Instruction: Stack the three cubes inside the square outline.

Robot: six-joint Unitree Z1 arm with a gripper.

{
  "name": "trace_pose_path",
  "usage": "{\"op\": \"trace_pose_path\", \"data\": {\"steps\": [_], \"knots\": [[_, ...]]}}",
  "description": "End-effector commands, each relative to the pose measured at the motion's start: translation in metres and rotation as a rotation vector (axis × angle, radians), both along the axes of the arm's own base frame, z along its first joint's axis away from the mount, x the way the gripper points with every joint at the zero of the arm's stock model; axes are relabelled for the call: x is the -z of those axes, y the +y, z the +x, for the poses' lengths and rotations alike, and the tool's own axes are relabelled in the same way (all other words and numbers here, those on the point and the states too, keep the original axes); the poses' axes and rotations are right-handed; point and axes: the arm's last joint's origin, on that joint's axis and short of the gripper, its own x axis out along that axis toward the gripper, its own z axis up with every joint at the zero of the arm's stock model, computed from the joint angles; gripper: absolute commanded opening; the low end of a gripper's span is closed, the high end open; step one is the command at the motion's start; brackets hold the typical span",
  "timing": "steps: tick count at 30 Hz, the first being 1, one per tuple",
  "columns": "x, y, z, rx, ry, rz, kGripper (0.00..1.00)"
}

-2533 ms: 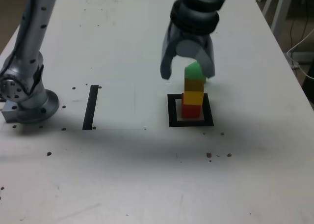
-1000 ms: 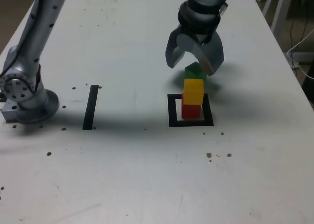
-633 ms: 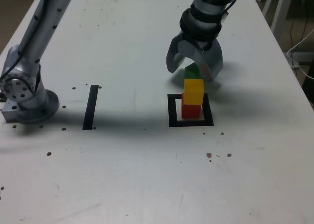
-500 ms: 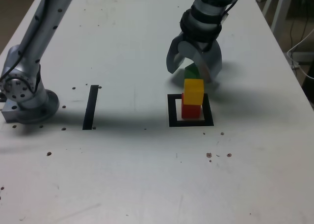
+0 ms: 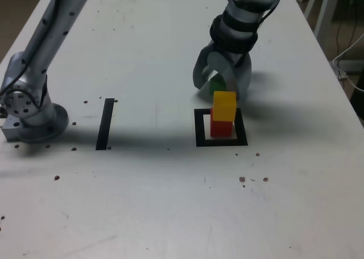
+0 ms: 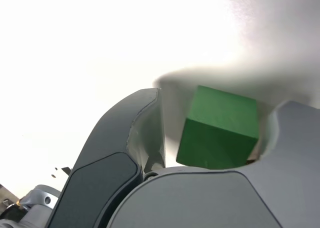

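Note:
Inside the square outline (image 5: pixel 199 129) a yellow cube (image 5: pixel 224 105) sits on a red cube (image 5: pixel 222 128). The green cube (image 5: pixel 216 87) rests on the table just behind that stack, outside the outline. My gripper (image 5: pixel 219 92) is lowered over the green cube, one finger on each side. In the wrist view the green cube (image 6: pixel 220 130) fills most of the space between the fingers (image 6: pixel 145 133) of the gripper (image 6: pixel 220 103). One finger looks to be against it, and a narrow gap shows beside the other.
A straight black strip (image 5: pixel 105 124) is stuck to the white table (image 5: pixel 170 202) at the exterior view's left. The arm's grey base (image 5: pixel 28 114) stands beyond it at the left edge. Small dark specks dot the tabletop.
The green cube was behind the stack 2.5 s ago and still lies behind it. My gripper has come down around it and its jaws have narrowed.

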Motion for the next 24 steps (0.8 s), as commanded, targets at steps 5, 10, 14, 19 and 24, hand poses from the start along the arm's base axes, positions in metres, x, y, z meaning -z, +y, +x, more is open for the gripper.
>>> {"op": "trace_pose_path", "data": {"steps": [5, 10, 14, 19, 24], "knots": [[-0.0042, -0.0025, 0.0012, 0.004, -0.016, 0.000, 0.34], [-0.0046, -0.0025, 0.0011, 0.005, -0.015, 0.001, 0.30], [-0.0047, -0.0026, 0.0007, 0.004, -0.012, 0.000, 0.29], [-0.0048, -0.0026, 0.0005, 0.002, -0.011, 0.001, 0.29], [-0.0057, -0.0026, 0.0000, -0.007, -0.011, 0.006, 0.29]]}}
